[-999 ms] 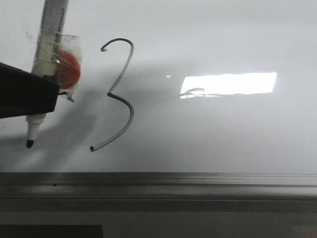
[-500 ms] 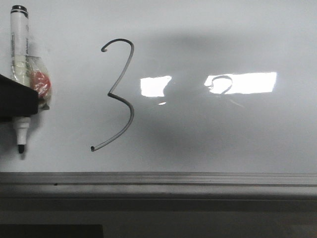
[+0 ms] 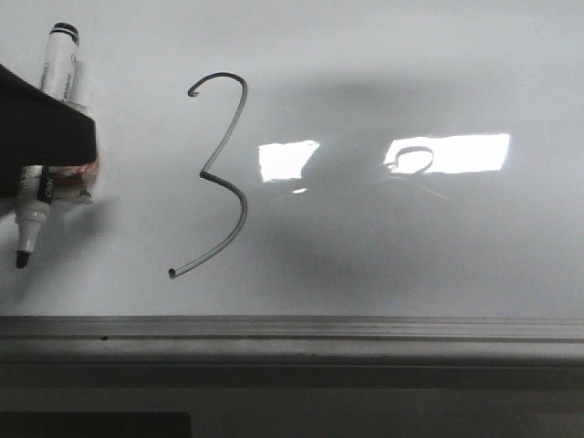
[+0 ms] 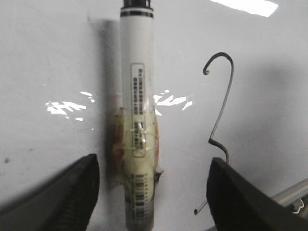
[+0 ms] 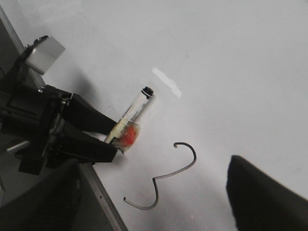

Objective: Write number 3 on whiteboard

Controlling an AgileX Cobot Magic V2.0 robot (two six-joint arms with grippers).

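The number 3 point(image 3: 244, 205) is drawn in thin dark grey on the whiteboard point(image 3: 411, 246). It also shows in the left wrist view point(image 4: 231, 77) and the right wrist view point(image 5: 154, 180). A white marker point(image 3: 57, 68) with a black tip and a red lump taped to it point(image 5: 127, 136) lies tilted on the board left of the 3. My left gripper point(image 4: 154, 163) is open, its jaws wide on either side of the marker point(image 4: 137, 72) and touching neither side. My right gripper point(image 5: 153, 161) is open and empty above the 3.
A silver frame strip point(image 3: 292, 330) runs along the board's near edge. Two bright glare patches point(image 3: 447, 152) lie right of the 3. In the right wrist view the left arm point(image 5: 43, 125) stands over the board's edge beside the marker point(image 5: 134, 111).
The marker has moved left, away from the 3, and has tilted. The dark left finger now crosses its middle instead of its lower part. A second glare patch has appeared.
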